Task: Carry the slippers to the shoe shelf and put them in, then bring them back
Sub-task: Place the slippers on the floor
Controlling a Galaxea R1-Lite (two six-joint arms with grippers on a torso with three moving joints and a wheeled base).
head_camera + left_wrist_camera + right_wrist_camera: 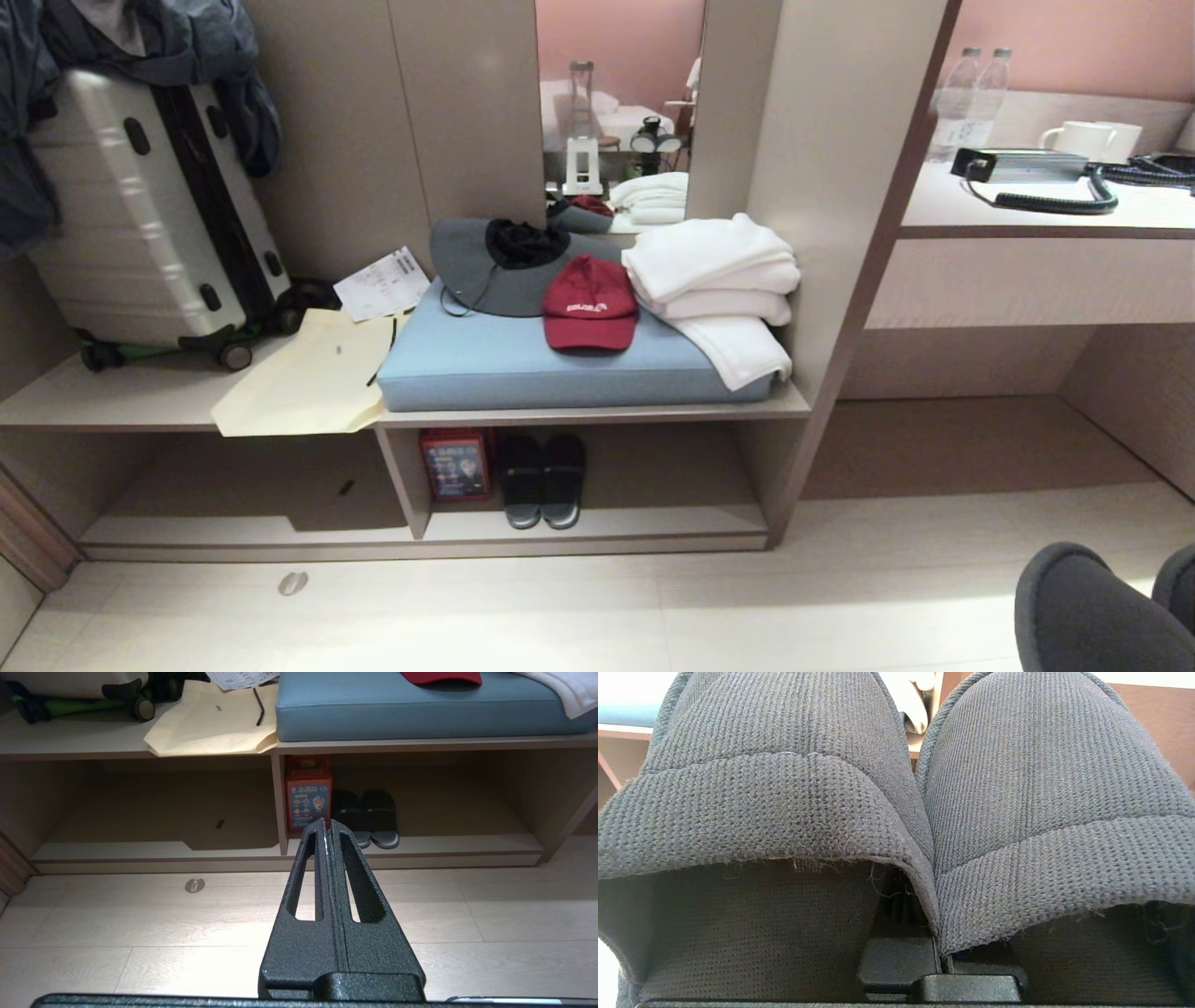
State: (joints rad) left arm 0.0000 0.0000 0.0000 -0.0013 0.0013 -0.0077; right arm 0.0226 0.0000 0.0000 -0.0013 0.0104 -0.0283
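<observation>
Head view: the shoe shelf (597,525), a low wood-grain cubby unit with a vertical divider (403,481), stands against the wall; its right compartment holds a red box (456,464) just beside the divider and, next to it, a black pair of slippers (543,481) set side by side with heels toward the room. On the bench top above lie a blue cushion (485,359) bearing a red cap (589,303), a grey sun hat (495,266) and folded white towels (714,280); a cream bag (308,378) and a silver suitcase (149,210) occupy the left part. The grey-blue slippers (1097,611) show only as two rounded ends at the lower right corner, above the pale floor (560,616) and well apart from the shelf. Left wrist view: the left gripper (327,828) hangs over the floor facing the shelf, its two fingers pressed together with nothing between them; the red box and black pair appear beyond its tip. Right wrist view: the right gripper (936,956) is almost wholly covered by the slippers (784,802), which fill the picture side by side, touching; the fingers are closed tightly on the adjoining inner edges of the two toe bands, holding both slippers at once.
</observation>
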